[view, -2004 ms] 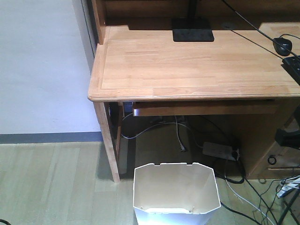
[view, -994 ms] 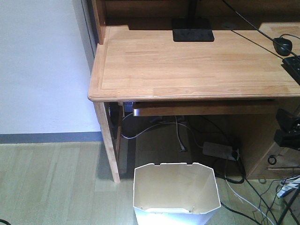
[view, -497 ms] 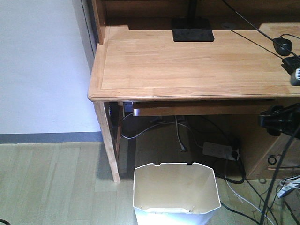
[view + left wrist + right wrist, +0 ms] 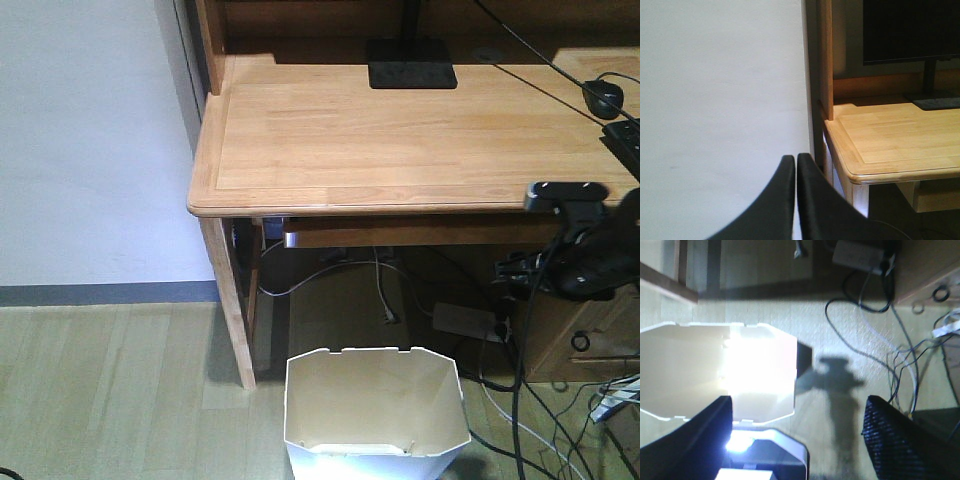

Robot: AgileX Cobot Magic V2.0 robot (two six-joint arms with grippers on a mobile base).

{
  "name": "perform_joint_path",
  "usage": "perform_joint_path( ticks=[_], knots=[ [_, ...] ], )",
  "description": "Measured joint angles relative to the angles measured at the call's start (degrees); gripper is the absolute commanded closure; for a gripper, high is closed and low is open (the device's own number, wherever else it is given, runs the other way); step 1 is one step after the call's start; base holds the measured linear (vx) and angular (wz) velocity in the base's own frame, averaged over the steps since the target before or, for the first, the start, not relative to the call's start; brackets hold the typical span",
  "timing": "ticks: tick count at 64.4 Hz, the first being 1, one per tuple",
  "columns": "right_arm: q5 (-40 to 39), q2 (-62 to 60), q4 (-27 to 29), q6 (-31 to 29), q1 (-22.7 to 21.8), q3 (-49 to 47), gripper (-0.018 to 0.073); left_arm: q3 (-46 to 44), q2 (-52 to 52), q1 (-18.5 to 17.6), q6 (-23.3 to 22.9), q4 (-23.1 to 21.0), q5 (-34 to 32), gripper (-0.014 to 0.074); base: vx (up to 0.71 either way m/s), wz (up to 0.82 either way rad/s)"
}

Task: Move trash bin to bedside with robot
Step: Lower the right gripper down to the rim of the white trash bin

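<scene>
The white trash bin (image 4: 375,405) stands on the wooden floor just in front of the desk, empty, with its cream inside showing. From the right edge, my right arm (image 4: 585,255) reaches in above and to the right of the bin, not touching it. In the right wrist view the bin (image 4: 685,370) lies below to the left. My right gripper (image 4: 797,412) is open, its fingers wide apart over the bin's right rim and the floor. My left gripper (image 4: 793,159) is shut on nothing and faces the wall beside the desk. The bedside is out of view.
A light wooden desk (image 4: 400,140) carries a monitor base (image 4: 411,75) and a mouse (image 4: 603,97). Under it lie a power strip (image 4: 465,320) and loose cables (image 4: 530,420). A white wall (image 4: 90,140) is at the left. A desk leg (image 4: 235,330) stands left of the bin.
My right arm has come in from the right edge and moved left, toward the space above the bin. The bin has not moved.
</scene>
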Motion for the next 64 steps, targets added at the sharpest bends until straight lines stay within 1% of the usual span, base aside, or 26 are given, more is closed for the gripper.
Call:
perform_joint_path(
  ticks=[11, 17, 38, 64],
  knots=[
    [-1.6, 11.6, 4.9, -5.7, 0.0, -3.6, 0.0049, 0.0, 0.0, 0.0, 0.0, 0.0, 0.0, 0.0603, 0.0, 0.0],
    [-3.6, 17.4, 6.4, -7.2, 0.0, -5.2, 0.0046, 0.0, 0.0, 0.0, 0.0, 0.0, 0.0, 0.0603, 0.0, 0.0],
    [-7.9, 36.4, 7.0, -8.9, 0.0, -12.9, 0.0043, 0.0, 0.0, 0.0, 0.0, 0.0, 0.0, 0.0603, 0.0, 0.0],
    [-9.8, 53.5, 7.2, -12.7, 0.0, -24.5, 0.0043, 0.0, 0.0, 0.0, 0.0, 0.0, 0.0, 0.0603, 0.0, 0.0]
  ],
)
